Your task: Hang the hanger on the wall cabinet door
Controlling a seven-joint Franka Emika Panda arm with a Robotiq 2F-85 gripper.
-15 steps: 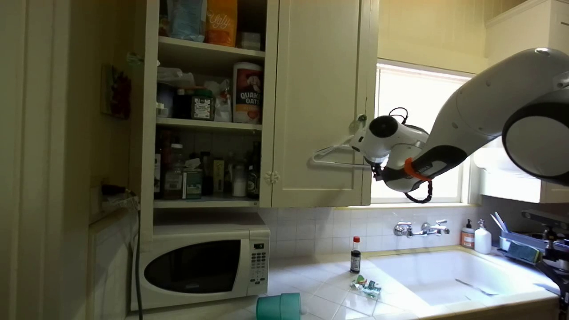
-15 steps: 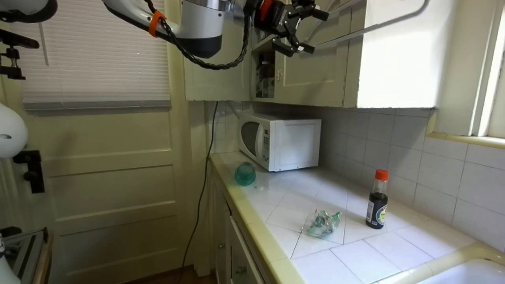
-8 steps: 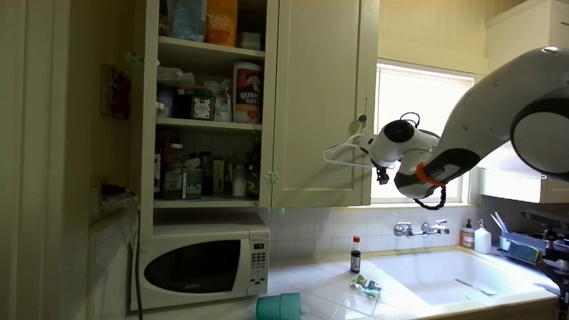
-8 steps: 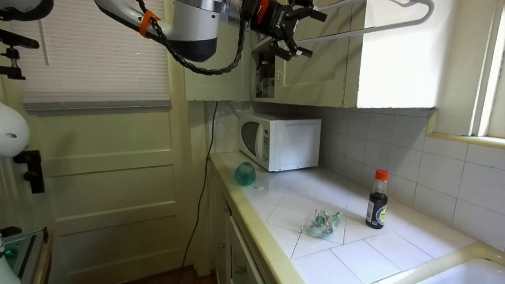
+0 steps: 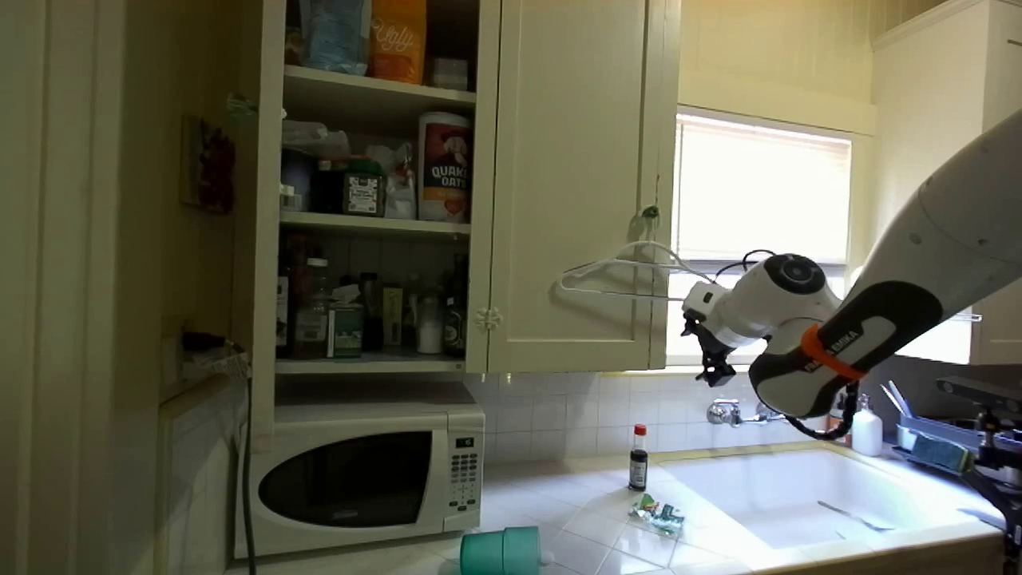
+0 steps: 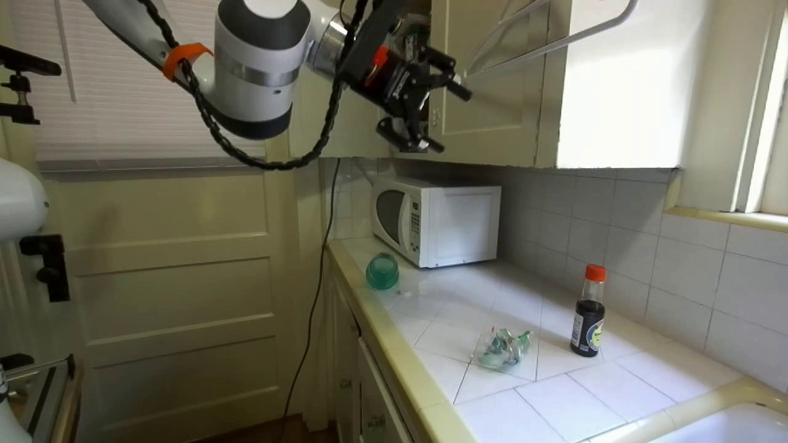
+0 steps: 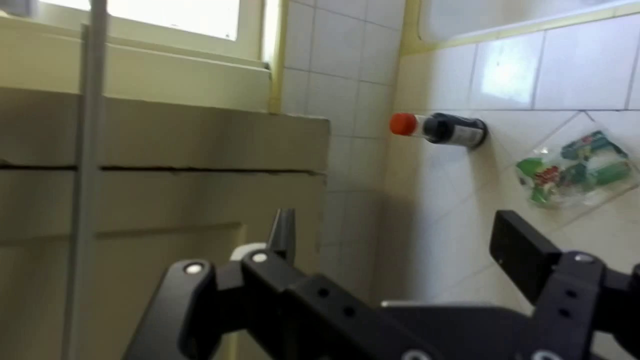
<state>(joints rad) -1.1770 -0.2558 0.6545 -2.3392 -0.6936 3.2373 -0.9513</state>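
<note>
Pale hanger at the knob of the wall cabinet door, just right of centre in an exterior view.

Its right side passes the door's edge toward my arm; my tool has its fingers spread wide, with a gap to the hanger, far left in the wrist view. The hanger is thin, triangular, nearly level; whether its hook loops over the knob I cannot tell. Against a moment ago, the tool is lower and more of the hanger shows.

White-tiled, yellow-edged ctr w/ microwave; teal cup on its side, nr microwave; clear/green pkt & upright red-cap btl, well apart fr. microwave.
</note>
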